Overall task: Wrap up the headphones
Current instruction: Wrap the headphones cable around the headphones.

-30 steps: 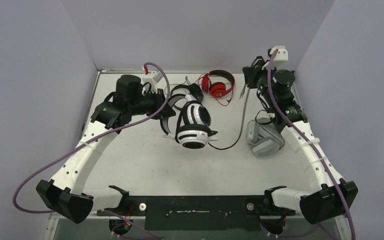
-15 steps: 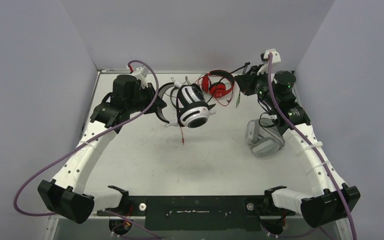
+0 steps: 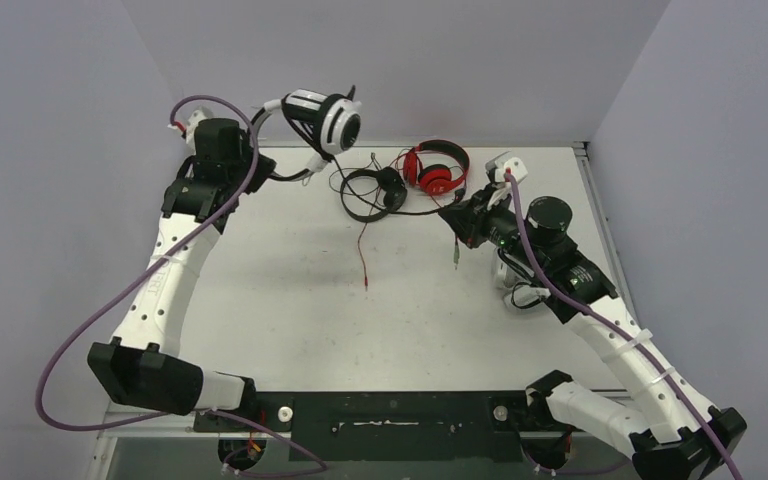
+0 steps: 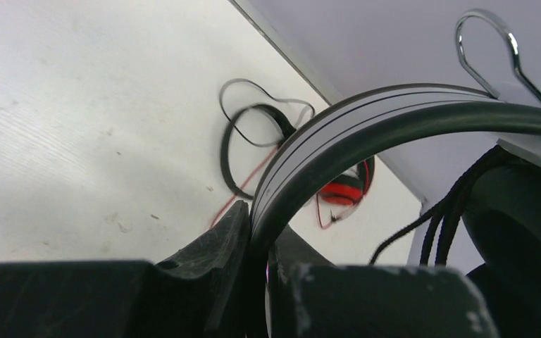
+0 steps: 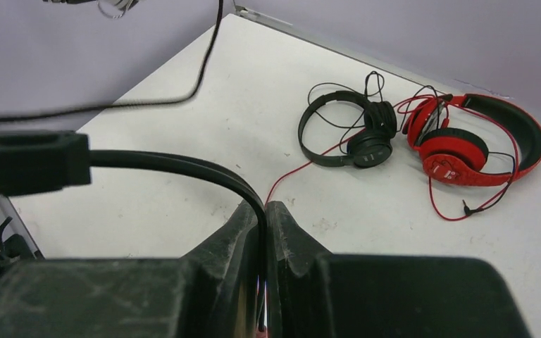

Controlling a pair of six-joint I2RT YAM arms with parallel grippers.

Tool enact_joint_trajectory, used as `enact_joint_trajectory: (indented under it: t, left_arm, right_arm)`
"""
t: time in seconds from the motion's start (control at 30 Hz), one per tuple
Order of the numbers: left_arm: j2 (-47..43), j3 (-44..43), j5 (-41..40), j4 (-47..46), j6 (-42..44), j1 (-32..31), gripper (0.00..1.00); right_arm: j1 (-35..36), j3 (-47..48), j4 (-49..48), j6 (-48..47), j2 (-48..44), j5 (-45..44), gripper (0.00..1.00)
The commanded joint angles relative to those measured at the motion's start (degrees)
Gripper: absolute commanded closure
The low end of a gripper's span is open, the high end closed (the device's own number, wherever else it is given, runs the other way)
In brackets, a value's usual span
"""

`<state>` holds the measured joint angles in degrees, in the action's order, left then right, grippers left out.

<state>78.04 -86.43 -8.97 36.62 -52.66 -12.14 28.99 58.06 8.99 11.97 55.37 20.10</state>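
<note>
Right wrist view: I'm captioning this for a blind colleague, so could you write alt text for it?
The right hand is shut on a thin black cable that arcs away to the left. Beyond it, on the white table, black headphones lie beside red headphones, with a thin red cable trailing toward the camera.

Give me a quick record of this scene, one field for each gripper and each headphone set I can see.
left gripper: shut on the headband of the white-and-black headphones, held in the air above the table
right gripper: shut on a black cable
black headphones: lying on the table, far side
red headphones: lying right of the black pair, cord loose
</note>
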Motion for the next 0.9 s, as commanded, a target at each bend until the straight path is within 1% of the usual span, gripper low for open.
enact_joint_trajectory:
  t: [0.0,0.07,0.13,0.2,0.4,0.6,0.73,0.8,0.87]
  left_arm:
    - [1.2,-5.3,-9.6,-1.0,-7.2,4.3,1.00]
    - [2.8,-5.7,-15.1,-0.7,-3.6,4.4,1.00]
    - [4.4,-5.4,-18.2,-0.3,-0.5,4.4,1.00]
    - [6.0,-5.1,-19.7,0.8,2.4,4.2,1.00]
    - [8.3,0.8,-24.1,1.0,4.5,3.8,1.00]
    - [13.8,-1.7,-25.1,7.4,3.5,2.5,1.00]
    - [16.2,-2.4,-25.4,7.9,2.8,1.6,1.00]
    - [17.6,-3.4,-23.8,8.3,1.7,1.2,1.00]
    - [19.4,-5.1,-22.7,9.1,0.1,0.6,1.00]
  right_arm:
    - [1.4,-0.7,-4.3,-2.4,-3.5,4.0,1.00]
    - [2.1,0.7,-3.0,-3.9,-4.2,5.4,1.00]
    - [2.2,3.1,-1.6,-5.1,-4.2,7.1,1.00]
    - [2.3,6.0,0.7,-5.7,-3.7,8.1,1.00]
    - [2.3,12.8,4.5,-6.5,-1.6,11.2,1.00]
    - [2.3,16.9,5.6,-6.1,0.6,13.7,1.00]
    - [2.6,17.7,4.4,-5.7,2.4,20.1,1.00]
    - [3.9,17.3,2.8,-5.2,3.3,23.5,1.00]
    - [6.1,16.8,1.6,-5.4,3.7,23.1,1.00]
